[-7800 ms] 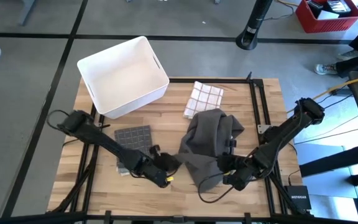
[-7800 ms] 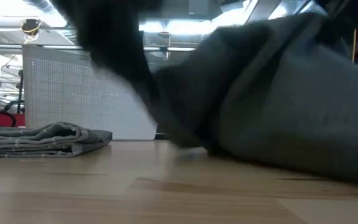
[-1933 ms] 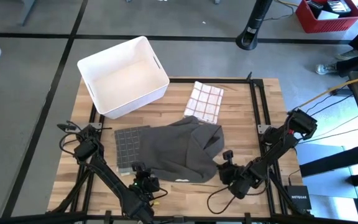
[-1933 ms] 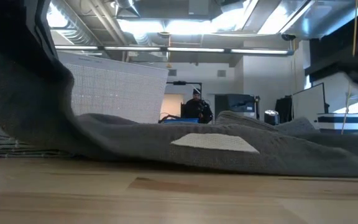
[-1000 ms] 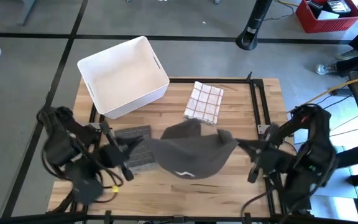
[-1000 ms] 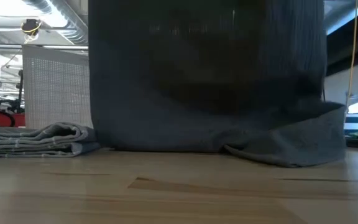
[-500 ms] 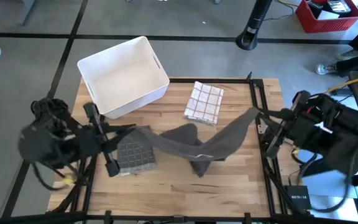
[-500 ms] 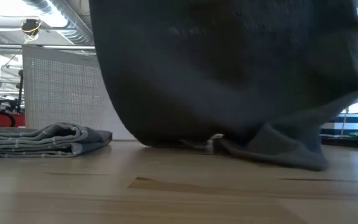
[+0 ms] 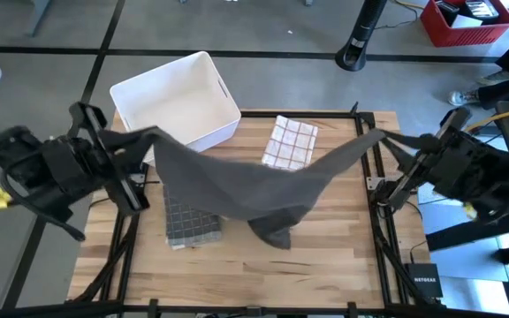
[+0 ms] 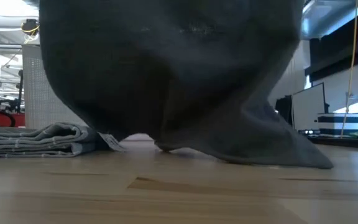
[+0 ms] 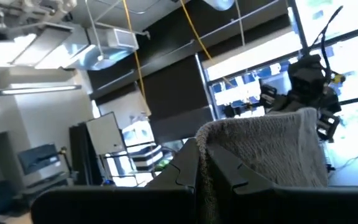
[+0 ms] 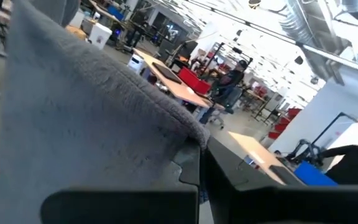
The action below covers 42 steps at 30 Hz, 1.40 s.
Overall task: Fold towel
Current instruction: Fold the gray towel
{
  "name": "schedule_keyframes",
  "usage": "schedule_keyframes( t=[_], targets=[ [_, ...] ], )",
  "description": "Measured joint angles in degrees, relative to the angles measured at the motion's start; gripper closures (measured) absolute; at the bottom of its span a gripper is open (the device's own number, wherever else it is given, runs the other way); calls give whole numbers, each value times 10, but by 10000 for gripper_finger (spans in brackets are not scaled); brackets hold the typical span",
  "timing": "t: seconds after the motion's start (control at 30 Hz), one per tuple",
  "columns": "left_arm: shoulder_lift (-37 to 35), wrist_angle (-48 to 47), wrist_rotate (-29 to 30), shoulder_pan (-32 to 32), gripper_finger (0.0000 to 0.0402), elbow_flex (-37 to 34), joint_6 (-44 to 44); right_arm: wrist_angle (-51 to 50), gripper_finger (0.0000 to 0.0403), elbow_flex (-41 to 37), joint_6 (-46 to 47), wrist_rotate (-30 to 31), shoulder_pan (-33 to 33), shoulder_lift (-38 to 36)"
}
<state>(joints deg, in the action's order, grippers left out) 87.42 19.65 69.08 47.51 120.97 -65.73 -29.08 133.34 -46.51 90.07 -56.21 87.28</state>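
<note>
A dark grey towel [image 9: 246, 190] hangs spread between my two raised grippers. My left gripper [image 9: 151, 135] is shut on one upper corner near the white bin, and my right gripper [image 9: 376, 137] is shut on the other, above the table's right edge. The top edge sags between them. The towel's lower end [image 9: 274, 231] rests bunched on the table. In the low view the towel [image 10: 179, 74] fills most of the picture, and a white tag [image 10: 107, 142] shows at its bottom. My left gripper pinches an upper corner of the towel [image 11: 229, 134] between its two fingers [image 11: 182, 171], the cloth's edge standing up between them. The towel falls away toward the other arm, its lower end on the table. My right gripper pinches the opposite upper corner [image 12: 166, 118] between its two fingers [image 12: 222, 165]. The cloth runs from there in a sagging line toward the left arm.
A folded dark checked towel [image 9: 193, 221] lies on the table under the hanging cloth, at left in the low view [image 10: 36, 140]. A folded white-and-red checked cloth [image 9: 290, 141] lies toward the far edge. A white bin [image 9: 175, 106] stands at the far left corner.
Both grippers have risen and drawn apart, the left toward the white bin, the right toward the right edge. The towel has been lifted and spread out between them; its upper edge has stretched wider while its lower end has stayed on the table.
</note>
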Motion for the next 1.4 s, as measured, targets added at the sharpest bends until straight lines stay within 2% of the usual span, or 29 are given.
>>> schedule_keyframes(
  t=[0.17,0.33,0.47,0.67,0.8,0.9,1.03,1.17,1.27,1.4],
  targets=[
    [-6,-10,14,-7,397,0,-3,35,391,12,-16,0,0,-7],
    [-6,-49,48,-11,397,-13,25,-16,391,12,49,-1,0,-5],
    [-6,-123,88,-19,396,-24,96,-125,391,12,167,-1,1,-5],
    [-5,-321,100,-48,396,-25,289,-346,391,12,404,-18,9,-6],
    [-5,-427,97,-105,396,-25,357,-497,391,12,525,-47,72,-7],
    [-5,-486,92,-166,396,-25,387,-563,391,12,569,-47,141,-7],
    [-5,-500,73,-252,396,-25,362,-570,391,12,523,-38,238,-15],
    [-5,-409,-17,-332,396,-26,290,-516,391,12,406,-18,323,-32],
    [-5,-297,-102,-377,396,-26,212,-420,391,13,280,-34,385,-53],
    [-5,-155,-163,-405,396,-24,119,-195,391,13,81,-117,440,-77]
  ],
)
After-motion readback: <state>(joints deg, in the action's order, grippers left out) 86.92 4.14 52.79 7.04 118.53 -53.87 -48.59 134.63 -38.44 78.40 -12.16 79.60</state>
